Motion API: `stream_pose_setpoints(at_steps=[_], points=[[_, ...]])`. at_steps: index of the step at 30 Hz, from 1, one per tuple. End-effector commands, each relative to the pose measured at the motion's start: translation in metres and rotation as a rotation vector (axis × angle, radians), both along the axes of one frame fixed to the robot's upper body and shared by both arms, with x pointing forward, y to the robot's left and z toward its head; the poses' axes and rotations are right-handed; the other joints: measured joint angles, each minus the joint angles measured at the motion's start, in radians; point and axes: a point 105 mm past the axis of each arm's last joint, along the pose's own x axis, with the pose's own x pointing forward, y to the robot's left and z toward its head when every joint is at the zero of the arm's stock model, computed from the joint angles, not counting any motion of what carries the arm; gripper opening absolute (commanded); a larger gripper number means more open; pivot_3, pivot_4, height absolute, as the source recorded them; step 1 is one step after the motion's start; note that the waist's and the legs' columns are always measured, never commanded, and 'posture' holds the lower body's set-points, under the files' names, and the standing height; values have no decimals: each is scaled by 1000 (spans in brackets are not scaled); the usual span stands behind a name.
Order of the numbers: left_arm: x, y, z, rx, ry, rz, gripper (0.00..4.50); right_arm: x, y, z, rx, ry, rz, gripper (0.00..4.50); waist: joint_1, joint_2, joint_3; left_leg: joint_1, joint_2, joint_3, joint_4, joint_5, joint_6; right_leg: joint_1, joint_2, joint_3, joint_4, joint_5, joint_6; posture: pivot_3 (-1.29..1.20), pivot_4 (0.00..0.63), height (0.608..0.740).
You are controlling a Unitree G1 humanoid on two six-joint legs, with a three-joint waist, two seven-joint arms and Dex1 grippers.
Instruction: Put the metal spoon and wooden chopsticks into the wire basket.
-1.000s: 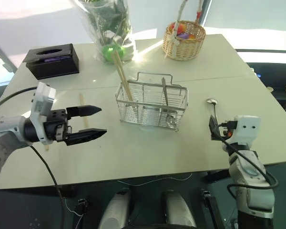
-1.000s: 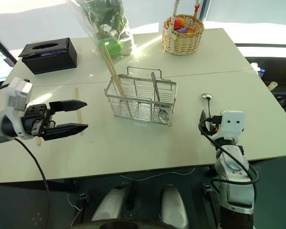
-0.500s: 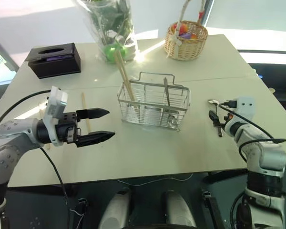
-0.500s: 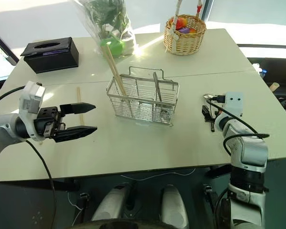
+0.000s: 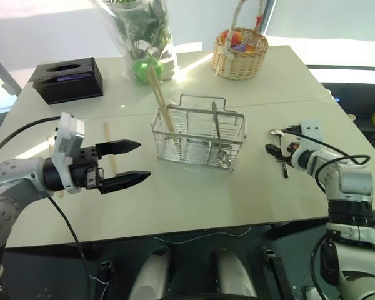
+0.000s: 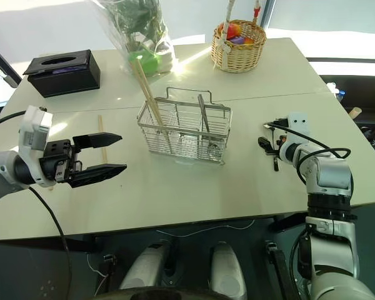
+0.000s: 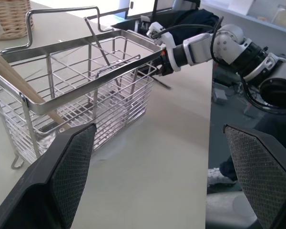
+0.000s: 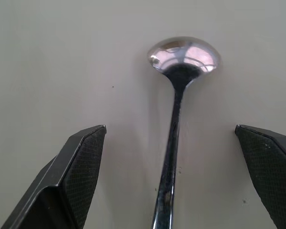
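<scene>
Reaching for metal spoon (image 8: 174,143) | right gripper (image 8: 174,181) wide open, empty, straddling handle, spoon on table at 3 o'clock of wire basket (image 5: 200,139) | next: lower, pinch handle | left gripper (image 5: 130,164) open, empty.

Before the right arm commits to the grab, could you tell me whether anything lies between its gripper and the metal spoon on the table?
Nothing visible does. The right gripper is open, its fingers either side of the metal spoon, which lies flat on bare table with only tabletop around it.
</scene>
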Motion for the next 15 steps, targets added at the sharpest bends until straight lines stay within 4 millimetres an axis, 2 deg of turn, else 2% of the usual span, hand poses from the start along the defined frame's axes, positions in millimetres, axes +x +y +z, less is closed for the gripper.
stream_pose_setpoints(at_steps=[1,4,11,15], points=[[-5,-1,8,-10,-45,1,4499,6,15,-8,28,35,73,4467,0,-1,0,0,0,0,0,0,0,0,0,0,0,0,0,0,150,740],[-6,0,8,-11,-50,14,4500,7,16,-8,41,38,78,3594,1,-1,0,0,0,0,0,0,0,0,0,0,0,0,0,0,150,740],[-8,1,9,-9,-57,25,4500,4,17,-12,55,46,78,62,1,-1,0,0,0,0,0,0,0,0,0,0,0,0,0,0,150,740],[-8,2,10,-7,-56,24,4500,2,16,-14,65,53,63,62,5,-2,0,0,0,0,0,0,0,0,0,0,0,0,0,0,150,740]])
